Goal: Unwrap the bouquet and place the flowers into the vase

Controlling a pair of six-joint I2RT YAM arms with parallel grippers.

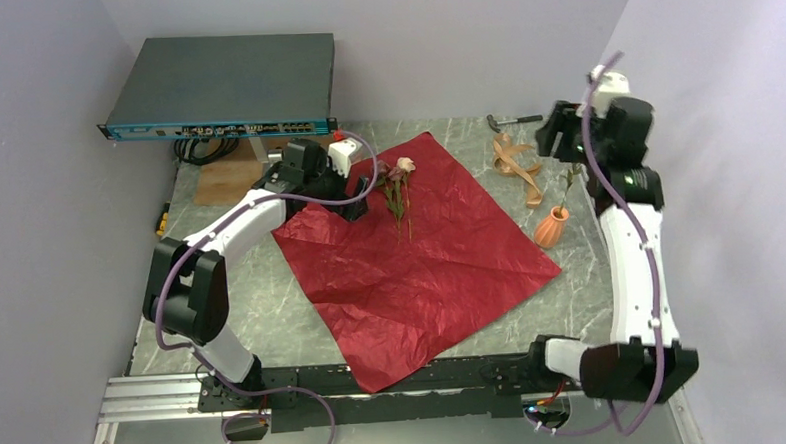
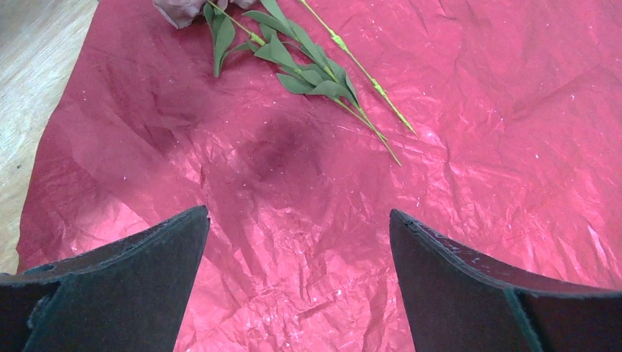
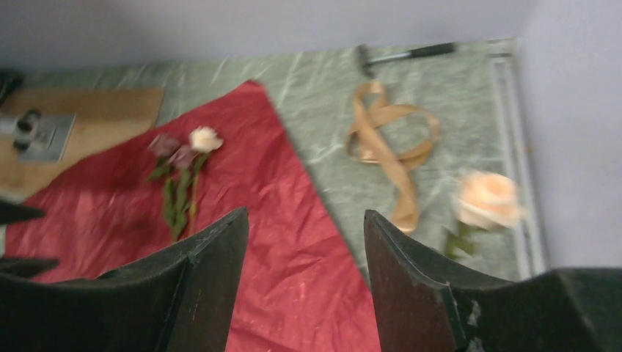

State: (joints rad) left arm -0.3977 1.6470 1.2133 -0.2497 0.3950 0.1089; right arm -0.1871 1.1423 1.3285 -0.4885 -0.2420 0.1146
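1. top external view showed the wrapping paper (image 1: 421, 261) spread flat, so the unwrapping looked done. one rose (image 3: 488, 199) stood in the vase (image 1: 551, 227), while the other flowers (image 1: 399, 187) lay on the far part of the paper.
2. left gripper (image 2: 297, 214) hovered just short of those stems, its fingers (image 2: 132, 279) spread wide with nothing between them. a low pinch could have caught crinkled paper along with the thin stems and dragged the sheet.
3. right gripper (image 3: 304, 214) swung quickly, high above the table, fingers apart and empty. a careless descent could have knocked the small vase over.
4. the narrow neck, with a stem already in it, left little room, so a tilted stem could have missed.
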